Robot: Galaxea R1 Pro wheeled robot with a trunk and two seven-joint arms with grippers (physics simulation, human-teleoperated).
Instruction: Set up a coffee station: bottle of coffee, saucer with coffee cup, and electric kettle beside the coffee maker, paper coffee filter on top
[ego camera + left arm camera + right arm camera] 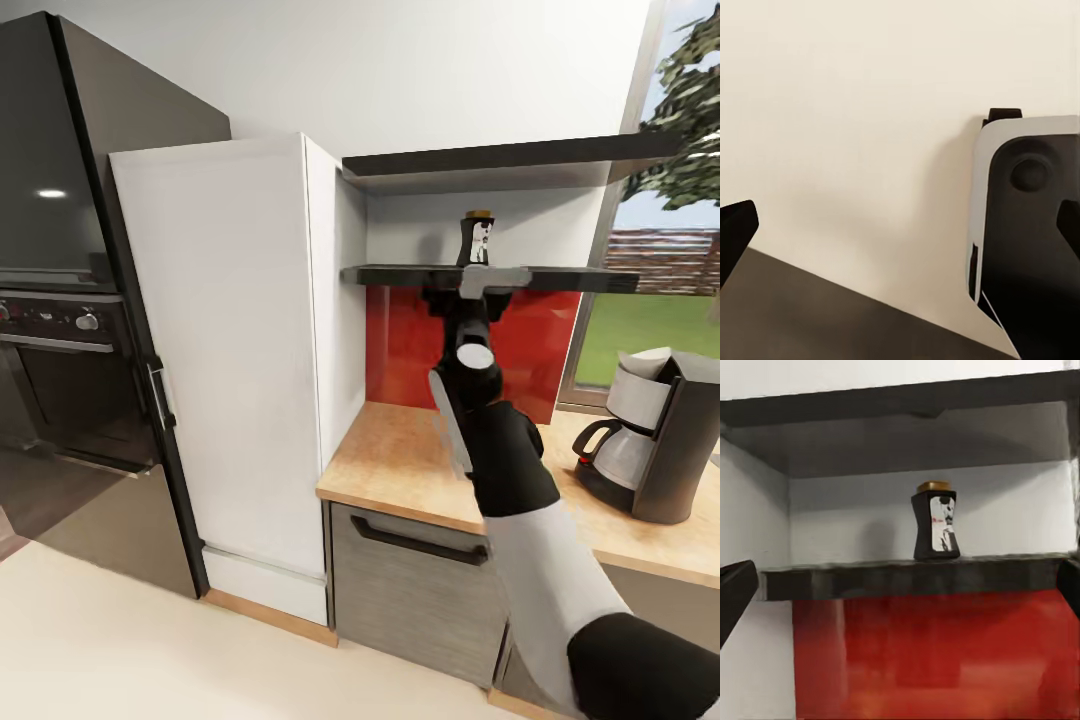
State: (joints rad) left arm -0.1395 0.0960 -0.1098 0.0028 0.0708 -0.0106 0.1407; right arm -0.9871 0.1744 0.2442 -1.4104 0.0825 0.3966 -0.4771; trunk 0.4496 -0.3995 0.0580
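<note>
The bottle of coffee point(478, 238), a dark waisted jar with a gold lid, stands upright on the black kitchen shelf point(400, 274). My right gripper point(480, 292) is open, just below and in front of the shelf edge, apart from the jar. In the right wrist view the bottle of coffee point(936, 521) stands on the kitchen shelf point(870, 579), beyond the wide-spread right gripper point(900, 589). The coffee maker point(655, 440) stands at the right on the kitchen countertop point(400, 460), with a whitish shape at its top. My left gripper point(900, 232) is open over pale floor.
A tall white cabinet point(220, 350) stands left of the counter, with a black oven column point(60, 330) beyond it. A red backsplash point(410, 350) sits under the shelf and a second black board point(500, 155) hangs above it. A window is at the right.
</note>
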